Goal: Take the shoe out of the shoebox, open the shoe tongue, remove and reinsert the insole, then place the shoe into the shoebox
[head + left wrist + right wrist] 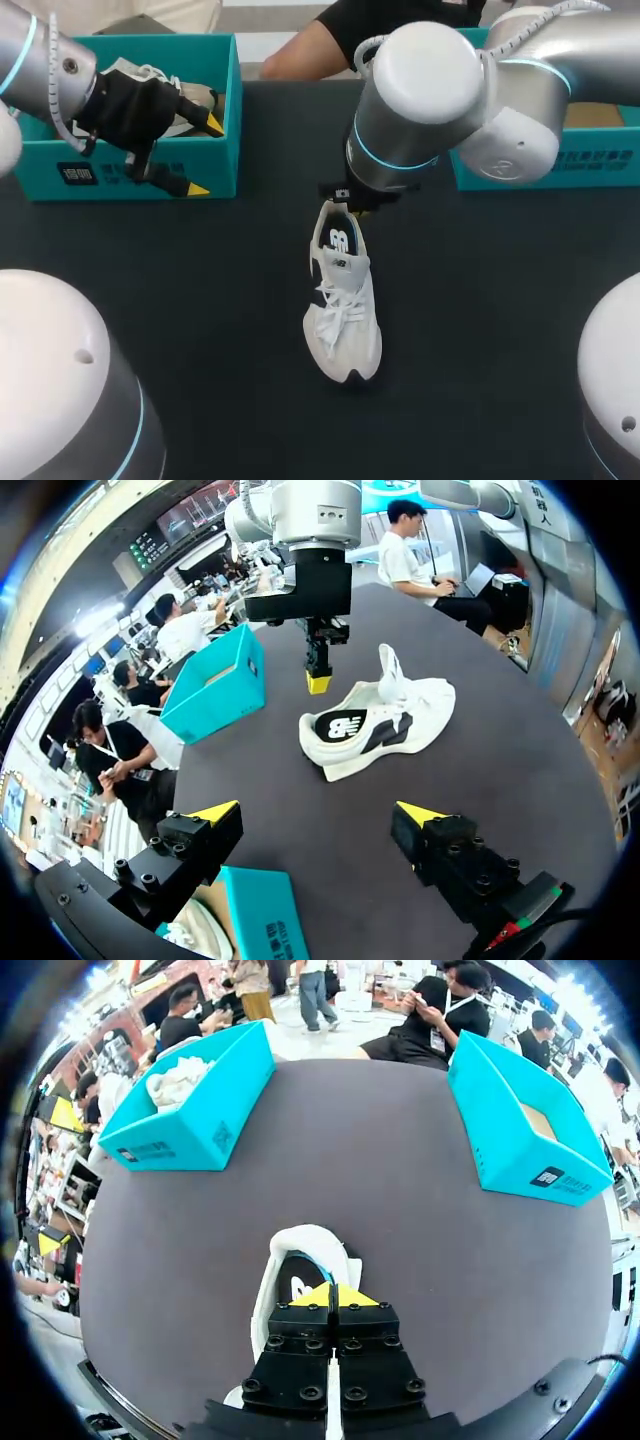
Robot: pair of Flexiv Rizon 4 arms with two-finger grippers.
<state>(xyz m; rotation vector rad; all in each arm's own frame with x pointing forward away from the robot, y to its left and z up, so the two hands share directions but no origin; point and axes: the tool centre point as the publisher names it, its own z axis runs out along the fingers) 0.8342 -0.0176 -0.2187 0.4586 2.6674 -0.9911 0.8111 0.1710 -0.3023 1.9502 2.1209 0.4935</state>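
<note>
1. The white shoe (pixel 343 300) lies out on the dark table (pixel 500 300), with its toe toward my base and its heel pointing away.
2. My right arm comes in from the shoe's right and turns straight down over its heel. The right gripper (pixel 330 1295) has its yellow tips closed against each other, just above the heel end.
3. My left arm is well off to the shoe's left, wrist angled down over the left shoebox (pixel 120 165). The left gripper (pixel 204 155) hangs above that box's near wall, fingers spread wide.
4. The right shoebox (pixel 600 165) stands on the shoe's far right, behind my right arm.
</note>
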